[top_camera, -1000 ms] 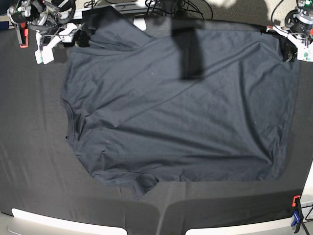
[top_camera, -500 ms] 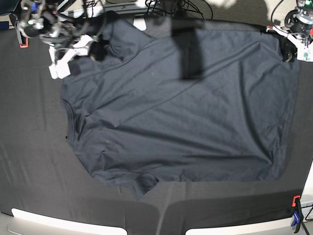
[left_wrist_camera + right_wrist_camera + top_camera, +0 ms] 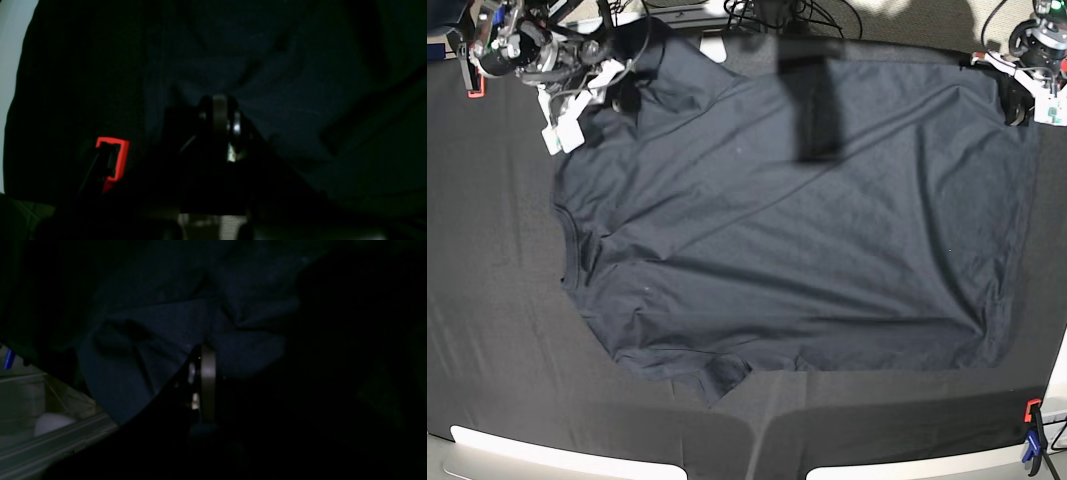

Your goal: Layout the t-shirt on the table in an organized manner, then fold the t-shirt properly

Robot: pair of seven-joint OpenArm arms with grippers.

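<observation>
right gripper (image 3: 206,350) just went from wide open to shut w/ a pinch of tee (image 3: 777,230), left (image 3: 220,103) closed on its other top corner, tee's spread across table (image 3: 487,300), so prob ready to fold/straighten imo

Base view: R gripper (image 3: 627,98) at upper L, its tips dark against dark cloth, contact pt. w/ the t-shirt (image 3: 787,240) not resolvable; arm cut off by top edge. L gripper (image 3: 1019,112) at upper R, arm cropped by top and R edges; cloth under it hidden. Table (image 3: 487,300) cropped at both sides. Clamp at lower R (image 3: 1034,440) partly cut by bottom edge.

L wrist view: v. dark; fingertips blurred, cloth betw. them indistinct; red clamp (image 3: 121,160) partly lost in shadow. R wrist view: R half near black, folds there illegible; blue item (image 3: 9,359) cropped, too small to ID.
</observation>
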